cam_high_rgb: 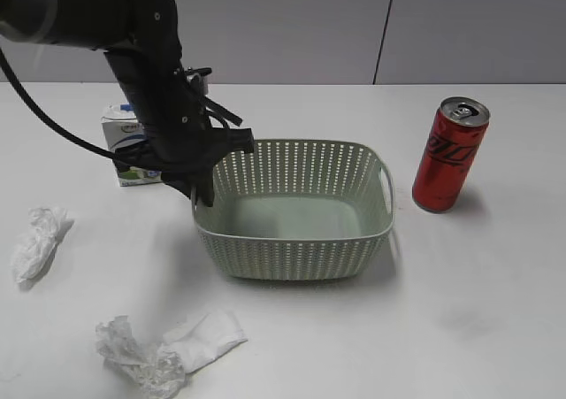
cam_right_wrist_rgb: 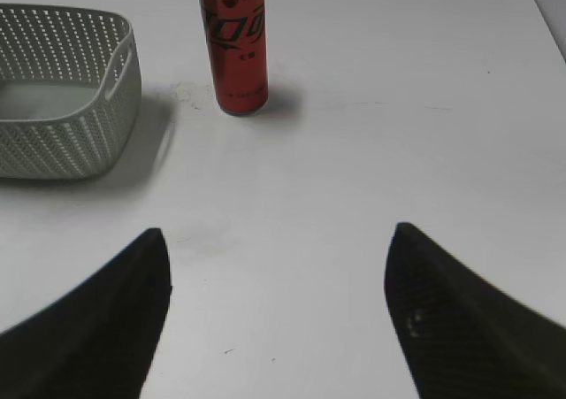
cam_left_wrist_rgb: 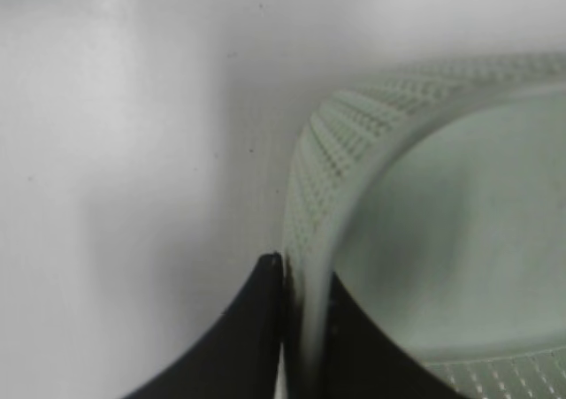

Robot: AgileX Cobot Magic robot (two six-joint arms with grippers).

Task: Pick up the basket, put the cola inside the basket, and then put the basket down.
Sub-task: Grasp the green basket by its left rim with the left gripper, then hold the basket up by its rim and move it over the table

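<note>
Nearest in the exterior view, two crumpled white wrappers [cam_high_rgb: 168, 346] [cam_high_rgb: 40, 240] lie on the white worktop [cam_high_rgb: 478, 319]. Behind them sits the basket [cam_high_rgb: 296, 209], upright on the worktop, its floor bare. The left gripper [cam_high_rgb: 205, 173] comes down over the basket's left rim; the left wrist view, blurred at close range, shows its jaws clamped on the wall, one finger [cam_left_wrist_rgb: 239, 337] outside and one inside. To the right, apart from the basket, stands the cola [cam_high_rgb: 450, 155], upright. Farther back, a white-and-blue carton [cam_high_rgb: 128, 142] is largely hidden behind the left arm. The right gripper [cam_right_wrist_rgb: 274, 319] appears only in its own wrist view, jaws wide apart above bare worktop, fingers cut off by the frame edge, basket and cola ahead.
</note>
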